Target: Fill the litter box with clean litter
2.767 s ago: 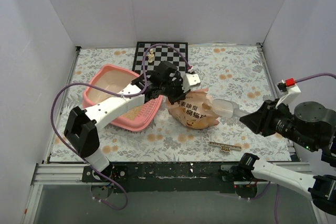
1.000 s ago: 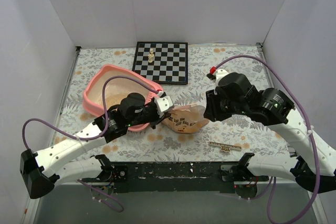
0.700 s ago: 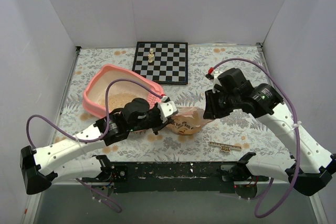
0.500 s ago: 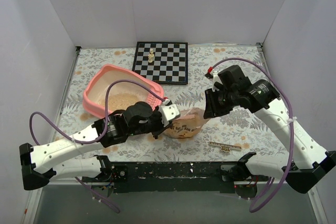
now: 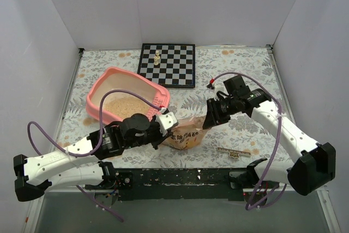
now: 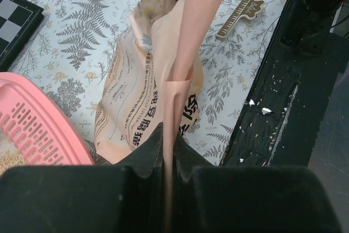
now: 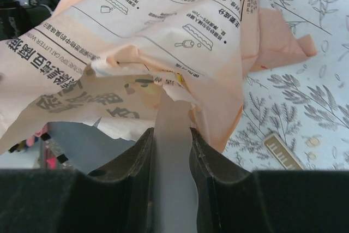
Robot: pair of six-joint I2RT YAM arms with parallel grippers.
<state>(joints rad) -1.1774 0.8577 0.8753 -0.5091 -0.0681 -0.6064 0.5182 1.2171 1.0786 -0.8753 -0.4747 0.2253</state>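
"Top view first. Where's the litter?"

"Some fine tan litter (image 5: 124, 106) is already in the salmon-pink plastic litter box (image 5: 103, 84); it looks like a thin layer to me. A peach paper bag with black print (image 5: 185, 136) slumps on the flowered table (image 5: 109, 61), just beside the box's near-right corner. The left tool (image 5: 166, 126) is at the bag's box-side end. The right tool (image 5: 208, 123) is at the end away from the box. A black-and-white chessboard (image 5: 166, 65) lies beyond the box."

"And the left wrist view?"

"The left tool (image 6: 165, 135) is pinched tight on a thin fold of the bag (image 6: 128, 96), with the box's slotted grate (image 6: 30, 129) just beside it."

"The right wrist?"

"The right tool (image 7: 170, 135) is clamped on a pale translucent strip (image 7: 172, 113). Its far end runs under the bag's crumpled paper (image 7: 163, 36), but the strip looks like a scoop's handle."

"How will that bag handle?"

"Soft and floppy, I'd say. The loose grains will shift inside and drag the weight around, and a single fold could tear. I'd hold doubled paper near the mouth and support the bottom, tipping it slowly over the box."
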